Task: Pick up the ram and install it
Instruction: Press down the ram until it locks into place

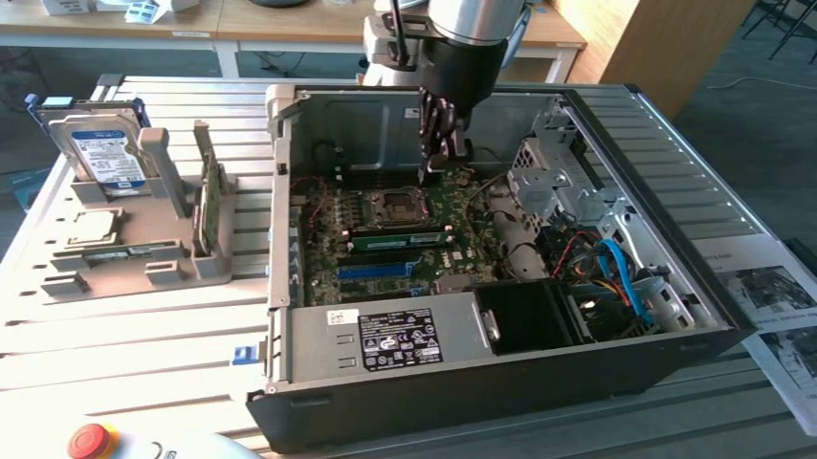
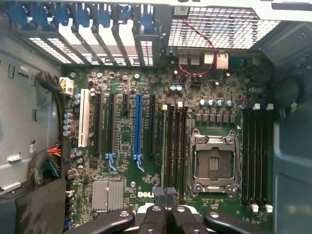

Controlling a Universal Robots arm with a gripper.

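Observation:
A long green ram stick [image 1: 402,239] sits on edge in a memory slot of the motherboard [image 1: 383,273], just beside the CPU socket [image 1: 389,204]. In the wrist view it appears edge-on as a thin pale line [image 2: 163,146] next to the black memory slots [image 2: 178,146]. My gripper [image 1: 438,164] hangs inside the open computer case [image 1: 511,373], above the back part of the board and clear of the stick. Its two black fingers [image 2: 155,217] stand close together with nothing between them, so the gripper [image 2: 165,195] is shut and empty.
A grey holder [image 1: 141,258] at the exterior view's left carries a blue-labelled hard drive [image 1: 105,155], a CPU chip [image 1: 90,227] and two more green sticks, one upright [image 1: 205,215] and one flat [image 1: 128,251]. Cables [image 1: 613,268], a drive cage [image 1: 556,182] and the power supply [image 1: 396,339] crowd the case.

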